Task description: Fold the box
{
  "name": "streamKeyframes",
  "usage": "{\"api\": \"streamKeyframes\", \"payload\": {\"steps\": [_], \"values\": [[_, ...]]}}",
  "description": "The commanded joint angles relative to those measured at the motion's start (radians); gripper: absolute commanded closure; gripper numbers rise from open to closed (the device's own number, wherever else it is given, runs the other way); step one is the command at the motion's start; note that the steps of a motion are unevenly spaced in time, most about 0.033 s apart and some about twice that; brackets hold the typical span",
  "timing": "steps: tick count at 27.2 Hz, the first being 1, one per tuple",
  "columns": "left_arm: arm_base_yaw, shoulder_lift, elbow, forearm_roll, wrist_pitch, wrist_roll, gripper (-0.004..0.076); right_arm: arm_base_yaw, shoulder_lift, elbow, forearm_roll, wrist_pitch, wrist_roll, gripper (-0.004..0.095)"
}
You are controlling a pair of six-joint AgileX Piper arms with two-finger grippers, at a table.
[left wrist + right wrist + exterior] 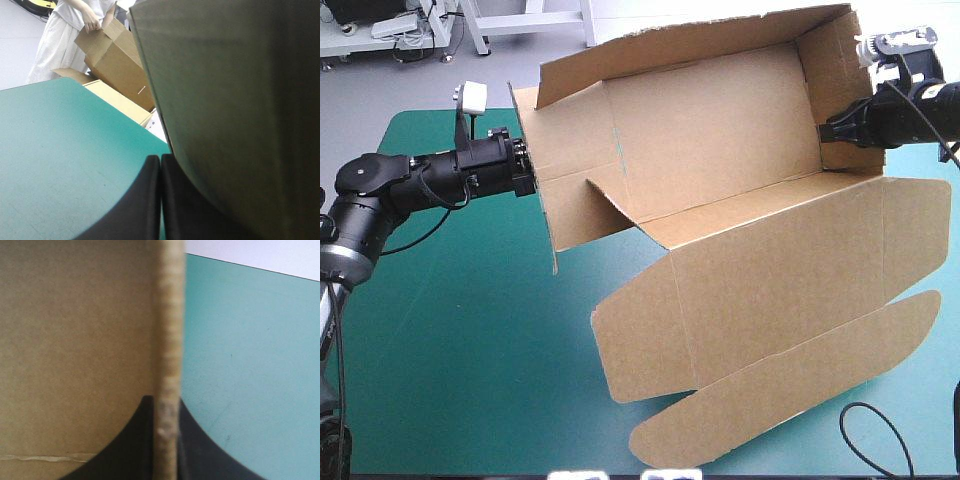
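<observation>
While both arms reach in from the sides, the box (720, 130) is held up between them over the far half of the counter (460, 350), tipped so that its open inside faces the high camera. Its far wall (690, 45), right wall (832, 70) and left wall (570, 140) all stand raised, and a small flap (610, 203) juts inward at the foot of the left wall. The lid (790, 265) is flat and slopes from the tray toward the counter's near right. It has a rounded flap (790, 385) along its outer edge and a side flap (635, 345) at its left end. Whether those flaps touch the teal-green cover cannot be told.

The right arm (910, 110) comes in at the right wall, and the right jaws are clamped on it. In the right wrist view the board runs edge-on between the right fingers (130, 450), with its brown face on one side and the cover on the other.

The left arm (420, 185) meets the outside of the left wall. The left jaws are together with nothing between them. The left fingers (135, 210) meet in a thin seam, and the wall's outer face lies just beside and ahead of their tip. More board (117, 100) shows beyond the counter's edge.
</observation>
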Motion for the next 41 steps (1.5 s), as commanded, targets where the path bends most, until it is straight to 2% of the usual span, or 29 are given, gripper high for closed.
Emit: {"api": "streamKeyframes", "payload": {"steps": [1,11,21,32,41], "values": [[-0.013,-0.038,-0.062,-0.088,0.098,-0.026,0.0733,0.000,-0.034,-0.025,0.009,-0.074,0.026,0.0924],[-0.013,-0.038,-0.085,-0.073,0.093,-0.119,0.0733,0.000,-0.034,-0.025,-0.023,-0.116,0.057,0.0924],[-0.013,-0.040,-0.085,-0.098,0.093,-0.132,0.0733,0.002,-0.010,-0.025,-0.039,-0.121,0.069,0.0923],[-0.079,-0.045,-0.085,-0.089,0.093,-0.130,0.0733,0.178,0.044,-0.027,-0.225,-0.200,0.158,0.0923],[-0.079,-0.045,-0.085,-0.042,0.093,-0.112,0.0733,0.197,0.046,-0.027,-0.210,-0.196,0.158,0.0925]]}}
